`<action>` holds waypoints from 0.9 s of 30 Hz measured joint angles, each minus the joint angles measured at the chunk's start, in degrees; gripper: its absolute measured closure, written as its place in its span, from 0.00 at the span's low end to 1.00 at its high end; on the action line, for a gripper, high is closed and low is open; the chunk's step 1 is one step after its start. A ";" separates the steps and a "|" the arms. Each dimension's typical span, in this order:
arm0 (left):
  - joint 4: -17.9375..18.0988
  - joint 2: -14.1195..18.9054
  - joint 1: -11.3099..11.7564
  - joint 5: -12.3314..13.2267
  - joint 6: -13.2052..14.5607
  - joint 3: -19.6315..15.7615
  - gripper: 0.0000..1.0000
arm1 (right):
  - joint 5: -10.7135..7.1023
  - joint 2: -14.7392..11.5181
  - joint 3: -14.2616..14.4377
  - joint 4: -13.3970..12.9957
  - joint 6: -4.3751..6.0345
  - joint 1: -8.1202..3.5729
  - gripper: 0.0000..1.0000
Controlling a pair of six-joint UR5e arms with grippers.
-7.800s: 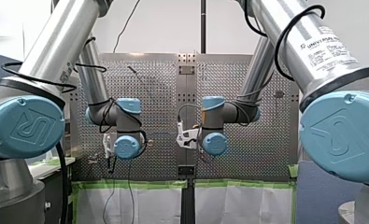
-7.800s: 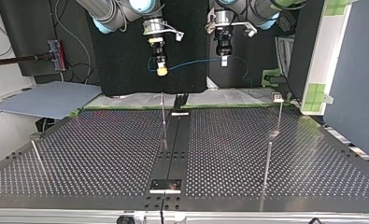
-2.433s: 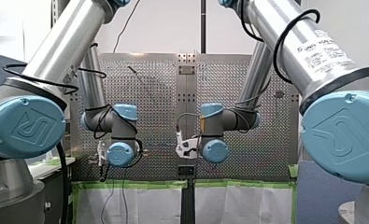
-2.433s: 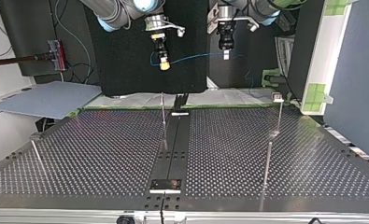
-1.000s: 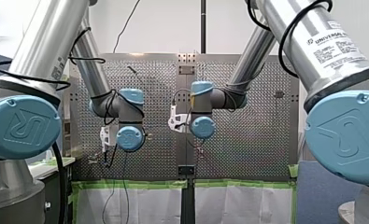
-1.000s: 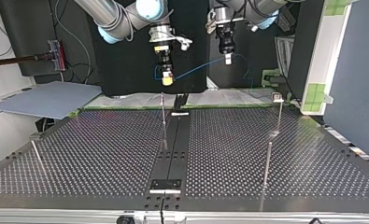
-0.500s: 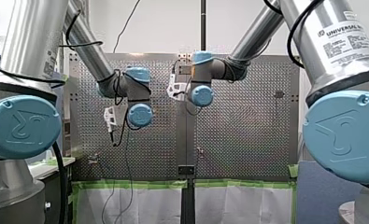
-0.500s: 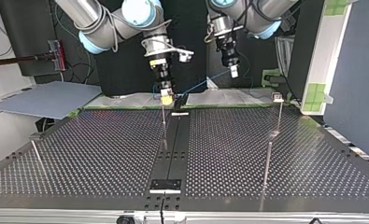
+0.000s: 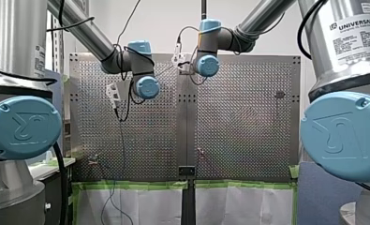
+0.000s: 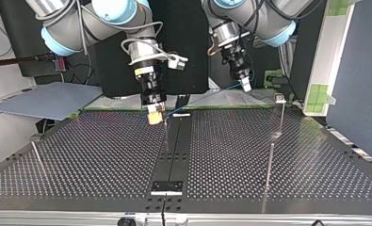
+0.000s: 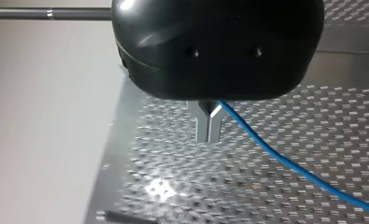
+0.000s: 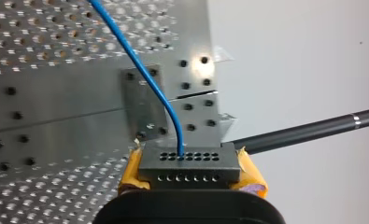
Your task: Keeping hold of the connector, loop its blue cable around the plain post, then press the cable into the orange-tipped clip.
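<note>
Judged to be in the approach step, with nothing looped yet. Gripping the connector (image 12: 188,161) squarely between the yellow pads of my right tool (image 12: 188,176), narrowed to the connector's width, with the blue cable (image 12: 140,65) leaving its face and running off ahead. Pinching that same cable farther along in my left tool (image 11: 209,127), metal fingers brought together on it (no gap to be seen at the tips). Going by the top view: hovering with the right tool well above the surface (image 10: 103,160), only looking near its far edge at about 11 o'clock from its middle, and with the left tool higher, off at 2 o'clock from the right one, the cable strung fairly straight between the two. Taking the long dark rod on the left tool's side of the board for the plain post (image 10: 165,129). Cannot place the orange-tipped clip with any certainty in these views. Next, probably: carry the connector round the post without easing the pads, give slack from the left side so the line bends instead of pulling, and keep the tool body from snagging on the rod while circling.
</note>
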 joint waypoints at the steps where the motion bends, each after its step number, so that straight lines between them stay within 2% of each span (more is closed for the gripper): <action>1: -0.65 0.66 0.16 0.00 0.34 0.68 1.00 | -0.15 -0.57 -0.12 0.56 0.02 -0.19 1.00; 5: -2.95 2.93 0.70 -0.02 1.53 2.94 1.00 | -0.74 -2.42 -0.30 2.43 0.20 -0.90 1.00; 8: -4.63 4.61 1.23 0.00 2.43 4.63 1.00 | -1.42 -2.73 -0.33 4.00 0.36 -1.25 1.00; 14: -7.76 7.77 2.44 0.35 4.28 7.78 1.00 | -3.17 -0.37 -1.09 7.22 0.43 -1.74 1.00; 19: -10.71 10.71 3.50 2.43 5.49 10.71 1.00 | -5.67 2.06 -2.90 10.06 0.54 -1.99 1.00; 23: -13.10 13.11 4.43 3.54 6.39 13.12 1.00 | -6.82 2.61 -4.55 12.08 0.82 -2.16 1.00; 27: -15.35 14.40 5.61 4.78 6.73 15.35 1.00 | -7.68 2.72 -6.58 13.01 1.24 -2.32 1.00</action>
